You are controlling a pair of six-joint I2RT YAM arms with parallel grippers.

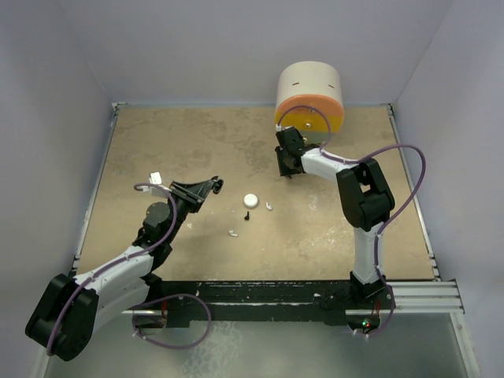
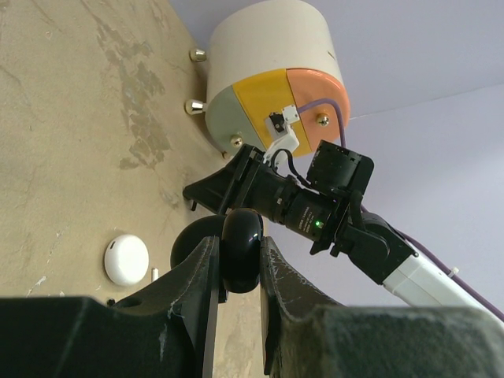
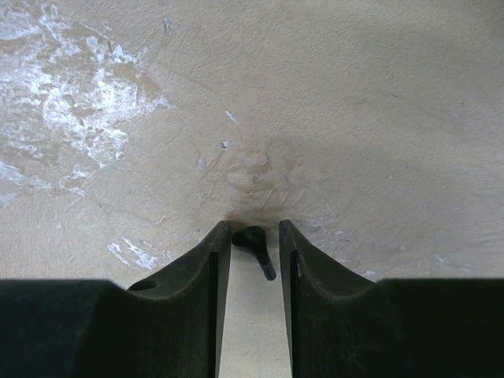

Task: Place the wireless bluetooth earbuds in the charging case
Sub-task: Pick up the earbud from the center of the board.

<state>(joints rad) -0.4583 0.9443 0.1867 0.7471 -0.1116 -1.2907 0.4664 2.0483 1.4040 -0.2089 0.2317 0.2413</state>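
Step in hand: pick-up of the black earbud [image 3: 253, 241] by the right arm; judged to be at the closing stage, insertion not yet begun.
Right fingers [image 3: 197, 299]: pointing down at the worktop [image 1: 197, 150] near its far edge, right of middle. They stand narrowly apart, one on each side of the earbud. Whether they have firm contact cannot be told.
Left fingers [image 2: 197, 291]: pressed in on the black case [image 2: 241, 250], left of the worktop's middle.
Other task items: the white case [image 1: 250, 200] and two white earbuds [image 1: 269, 206] lie apart near the worktop's middle. A small black piece just beside the white case is the other black earbud.
Recommended handling: close squarely on the bulb, not the stem, which slants toward one finger and could pivot out. Squeeze gently and lift straight up before carrying it across.
Materials: the earbud is smooth dark plastic with a rounded head and short tapered stem. The black case is glossy and rounded, and likely slippery. The worktop is matt tan, mottled, with pale scuffs.
Background: a cream drum [image 1: 309, 94] with yellow and orange panels and metal knobs stands at the far edge.
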